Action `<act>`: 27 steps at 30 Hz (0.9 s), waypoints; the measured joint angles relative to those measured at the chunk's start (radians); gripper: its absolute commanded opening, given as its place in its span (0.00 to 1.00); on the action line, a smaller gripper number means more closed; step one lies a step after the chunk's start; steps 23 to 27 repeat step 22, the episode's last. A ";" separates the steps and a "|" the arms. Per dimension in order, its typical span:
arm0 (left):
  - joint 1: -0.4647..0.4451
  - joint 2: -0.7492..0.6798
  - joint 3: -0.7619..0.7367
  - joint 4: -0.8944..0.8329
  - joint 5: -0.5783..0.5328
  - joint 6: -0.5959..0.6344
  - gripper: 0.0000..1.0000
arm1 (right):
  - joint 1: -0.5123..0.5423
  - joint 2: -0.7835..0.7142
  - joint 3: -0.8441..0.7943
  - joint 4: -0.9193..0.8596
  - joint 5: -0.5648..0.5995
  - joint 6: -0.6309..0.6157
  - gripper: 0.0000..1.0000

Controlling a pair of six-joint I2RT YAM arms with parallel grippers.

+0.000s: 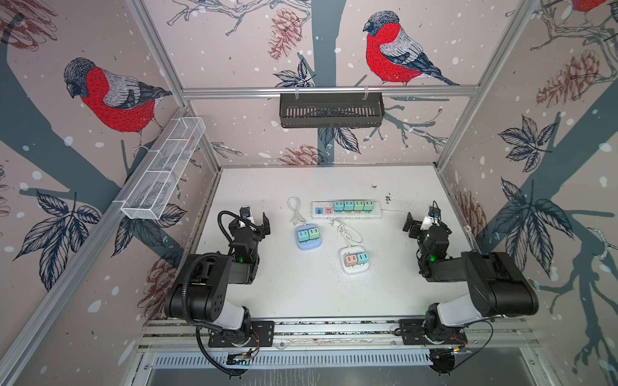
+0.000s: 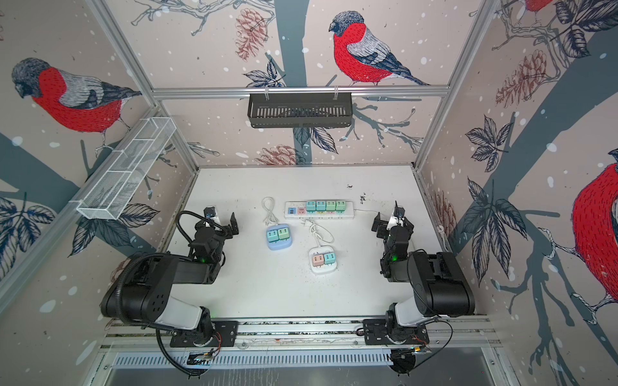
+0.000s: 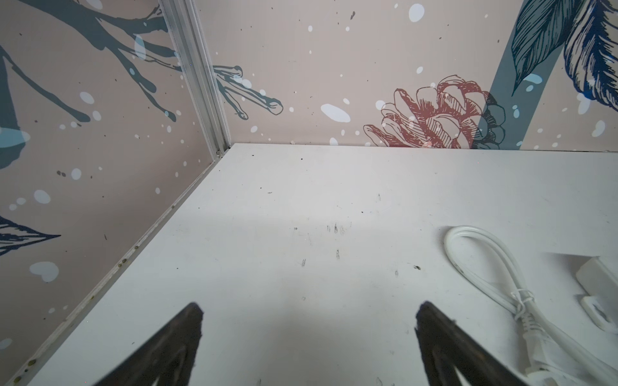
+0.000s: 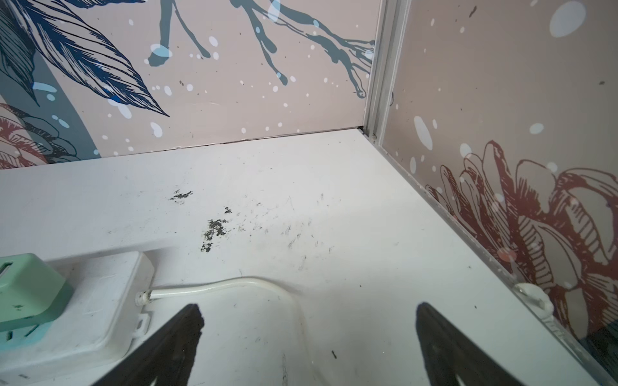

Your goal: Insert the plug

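While the left pincer (image 3: 309,312) and right pincer (image 4: 309,312) hang wide open and empty above the bench (image 1: 301,294), nothing is done: the white cube's (image 1: 352,270) plug (image 1: 331,223) lies loose beside the power strip (image 1: 377,210).

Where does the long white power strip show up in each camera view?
Both top views: power strip lies near the picture's centre.
Left wrist: only one end shows, at the right edge.
Right wrist: its corded end fills the lower left.
Shared landmark: red pinecone print.
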 measured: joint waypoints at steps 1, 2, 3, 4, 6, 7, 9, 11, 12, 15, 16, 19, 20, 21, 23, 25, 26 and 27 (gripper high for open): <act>0.006 0.000 0.005 -0.011 0.000 -0.006 0.99 | 0.000 0.000 0.000 0.001 -0.010 0.000 1.00; 0.011 0.000 0.008 -0.016 0.000 -0.008 0.99 | 0.000 0.000 0.000 0.003 -0.015 0.000 1.00; 0.013 0.000 0.009 -0.021 0.000 -0.015 0.99 | 0.002 0.000 0.000 0.004 -0.023 0.000 1.00; 0.014 0.000 0.010 -0.028 0.000 -0.016 0.99 | 0.005 0.000 -0.001 0.004 -0.025 -0.001 1.00; 0.014 0.000 0.010 -0.037 0.009 -0.016 0.99 | 0.008 0.000 -0.001 0.004 -0.027 -0.003 1.00; 0.014 0.000 0.010 -0.037 0.014 -0.017 0.99 | 0.009 0.000 -0.001 0.004 -0.027 -0.004 1.00; 0.015 0.000 0.011 -0.037 0.019 -0.018 0.99 | 0.010 0.000 -0.001 0.004 -0.030 -0.004 1.00; 0.015 0.000 0.011 -0.037 0.022 -0.018 0.99 | 0.010 0.000 -0.001 0.004 -0.030 -0.004 1.00; 0.015 0.000 0.011 -0.037 0.022 -0.018 0.99 | 0.011 0.000 -0.001 0.004 -0.030 -0.004 1.00; 0.015 0.000 0.011 -0.038 0.022 -0.019 0.99 | 0.011 0.000 -0.001 0.004 -0.030 -0.004 1.00; 0.015 0.000 0.011 -0.038 0.022 -0.019 0.99 | 0.011 0.000 -0.001 0.004 -0.030 -0.004 1.00; 0.015 0.000 0.011 -0.038 0.022 -0.019 0.99 | 0.011 0.003 0.000 0.004 -0.030 -0.004 1.00; 0.015 0.000 0.011 -0.038 0.022 -0.019 0.99 | 0.011 0.005 0.002 0.003 -0.030 -0.004 1.00; 0.015 0.000 0.011 -0.038 0.022 -0.019 0.99 | 0.011 0.005 0.002 0.003 -0.030 -0.004 1.00; 0.015 0.000 0.011 -0.038 0.022 -0.019 0.99 | 0.011 0.004 0.002 0.004 -0.030 -0.004 1.00; 0.015 0.000 0.011 -0.038 0.022 -0.019 0.99 | 0.011 0.004 0.002 0.004 -0.030 -0.004 1.00; 0.015 0.000 0.011 -0.038 0.022 -0.019 0.99 | 0.011 0.004 0.002 0.004 -0.030 -0.004 1.00; 0.015 0.000 0.011 -0.038 0.022 -0.019 0.99 | 0.011 0.004 0.002 0.004 -0.030 -0.004 1.00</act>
